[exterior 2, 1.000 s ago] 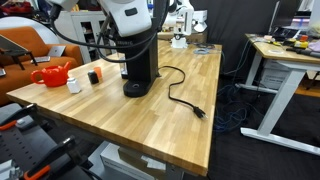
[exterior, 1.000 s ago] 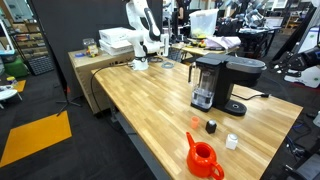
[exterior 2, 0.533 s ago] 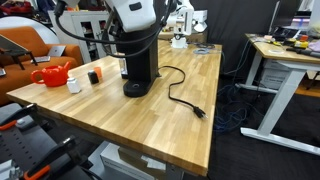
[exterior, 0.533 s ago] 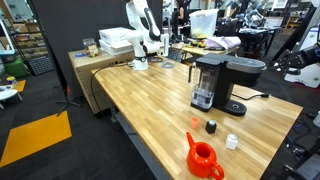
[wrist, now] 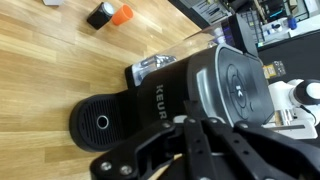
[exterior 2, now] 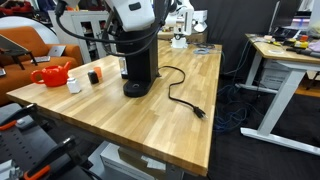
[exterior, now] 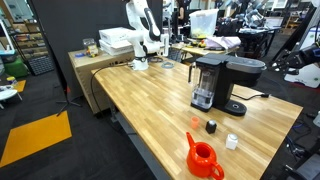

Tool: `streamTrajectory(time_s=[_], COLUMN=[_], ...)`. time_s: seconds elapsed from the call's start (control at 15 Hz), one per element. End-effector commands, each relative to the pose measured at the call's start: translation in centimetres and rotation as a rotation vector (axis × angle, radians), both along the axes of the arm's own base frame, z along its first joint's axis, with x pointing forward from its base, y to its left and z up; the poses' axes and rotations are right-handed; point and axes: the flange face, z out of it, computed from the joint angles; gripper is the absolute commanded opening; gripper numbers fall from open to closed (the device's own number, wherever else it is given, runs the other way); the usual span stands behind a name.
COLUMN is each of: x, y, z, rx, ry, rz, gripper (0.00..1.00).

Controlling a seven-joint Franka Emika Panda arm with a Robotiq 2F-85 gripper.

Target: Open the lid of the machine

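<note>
Wooden bench (exterior: pixel 150 110) carries the machine (exterior: pixel 212 85) toward its right end, lid (wrist: pixel 240 85) lying flat; we hover above it and cannot tell whether our jaws are clenched.

Arm (exterior 2: pixel 133 12): one, white-shelled, coming into an exterior view from the top edge, its last links turned downward over the table.

Gripper (wrist: pixel 196 150): black, two-fingered. In the wrist view it lies along the bottom edge as dark linkage bars that meet near the middle. It is close and blurred, with the fingertips indistinct. Whether the jaws stand apart or together cannot be told.
</note>
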Motion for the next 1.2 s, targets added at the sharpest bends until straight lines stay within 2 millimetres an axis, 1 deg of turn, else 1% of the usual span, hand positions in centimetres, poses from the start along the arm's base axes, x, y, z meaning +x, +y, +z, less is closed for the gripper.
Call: streamTrajectory(time_s=[0.0,0.13,0.6,0.8,1.0,1.13], x=[0.5,0.7,1.0,1.4,2.2,2.3], y=[0.5,0.8,0.8,0.7,0.7,1.0], z=[-0.1,0.0,0.3,0.7,1.8,3.1], rx=[0.002,0.001,-0.002,-0.005,-0.013,-0.021], ry=[-0.015,-0.017,-0.023,-0.031,-0.054,-0.074], rz=[-0.001,0.005,0.005,0.006,0.016,0.025], gripper=[0.00,0.00,0.00,0.00,0.00,0.00])
